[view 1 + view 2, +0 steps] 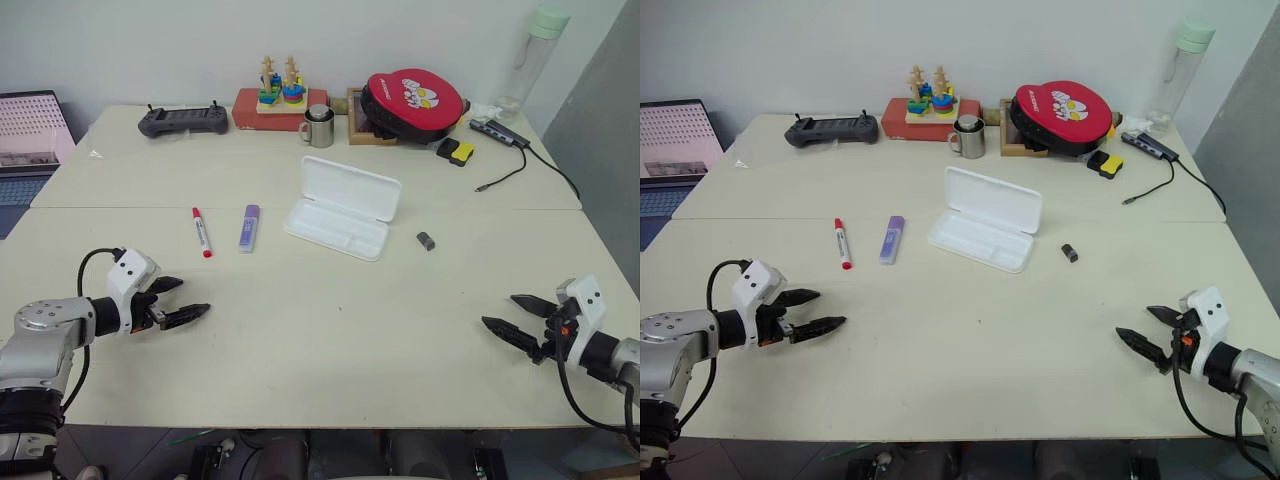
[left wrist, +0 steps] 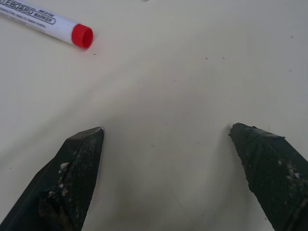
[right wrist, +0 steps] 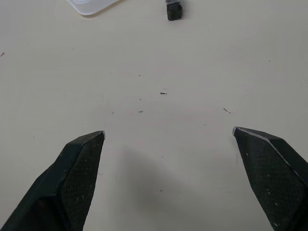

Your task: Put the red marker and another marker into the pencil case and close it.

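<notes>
The red marker (image 1: 201, 232) lies flat on the table left of centre, and its red end (image 2: 82, 36) reaches into the left wrist view. Just to its right lies the other marker (image 1: 249, 227), short and lilac. The white pencil case (image 1: 343, 207) sits at the table's middle with its lid raised; nothing is visible inside it. My left gripper (image 1: 182, 300) hovers open near the front left edge, short of the red marker. Over the front right edge my right gripper (image 1: 510, 315) is open too, holding nothing.
A small black block (image 1: 426, 240) lies right of the case. Along the back stand a black controller (image 1: 183, 121), a toy on a red box (image 1: 279, 98), a metal mug (image 1: 319, 127), a red round case (image 1: 413, 104), a bottle (image 1: 533, 60) and a cable (image 1: 520, 160). A laptop (image 1: 30, 140) sits far left.
</notes>
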